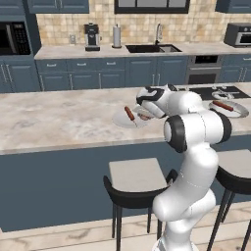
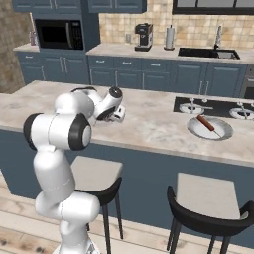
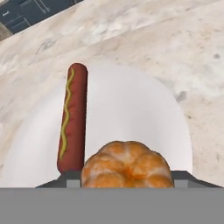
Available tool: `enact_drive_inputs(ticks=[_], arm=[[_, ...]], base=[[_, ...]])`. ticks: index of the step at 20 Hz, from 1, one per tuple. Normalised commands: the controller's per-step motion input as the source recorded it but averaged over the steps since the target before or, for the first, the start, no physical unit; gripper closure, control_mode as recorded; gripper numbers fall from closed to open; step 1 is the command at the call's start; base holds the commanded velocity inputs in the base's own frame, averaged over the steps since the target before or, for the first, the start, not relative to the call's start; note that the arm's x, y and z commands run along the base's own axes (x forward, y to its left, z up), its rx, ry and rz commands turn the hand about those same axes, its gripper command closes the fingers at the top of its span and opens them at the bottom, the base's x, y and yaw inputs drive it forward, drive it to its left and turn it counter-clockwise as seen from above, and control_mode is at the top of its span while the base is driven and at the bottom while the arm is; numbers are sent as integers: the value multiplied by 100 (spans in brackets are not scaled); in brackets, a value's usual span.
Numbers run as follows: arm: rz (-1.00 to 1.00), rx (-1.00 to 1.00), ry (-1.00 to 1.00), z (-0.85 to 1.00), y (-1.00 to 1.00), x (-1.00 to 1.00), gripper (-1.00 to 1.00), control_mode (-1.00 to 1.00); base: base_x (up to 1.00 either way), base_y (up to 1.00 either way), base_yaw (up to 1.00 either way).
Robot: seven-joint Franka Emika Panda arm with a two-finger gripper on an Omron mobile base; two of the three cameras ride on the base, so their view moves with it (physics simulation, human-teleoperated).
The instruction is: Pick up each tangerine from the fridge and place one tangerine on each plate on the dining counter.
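Gripper (image 3: 126, 186) holds tangerine (image 3: 127, 165) over plate (image 3: 131, 105), just beside the sausage (image 3: 73, 118); released from height, the round fruit could roll off the shallow rim

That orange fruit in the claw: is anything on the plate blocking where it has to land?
Nothing visible: the tangerine hangs over bare plate; the sausage lies off to one side.
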Motion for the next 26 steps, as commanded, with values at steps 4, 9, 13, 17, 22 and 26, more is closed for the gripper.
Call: enact_drive_inputs(ticks=[4,9,13,17,22,26], arm=[[3,0,2,-21,0,10,100,-100],[2,0,1,-5,6,24,100,-100],[1,0,0,0,28,25,-100,-100],[0,0,0,0,26,6,-100,-100],[3,1,-3,10,-1,0,-100,-100],[5,3,-13,31,-7,-5,-100,-100]], base=[[0,0,0],[0,0,0],[0,0,0],[0,0,0],[0,0,0],[0,0,0]])
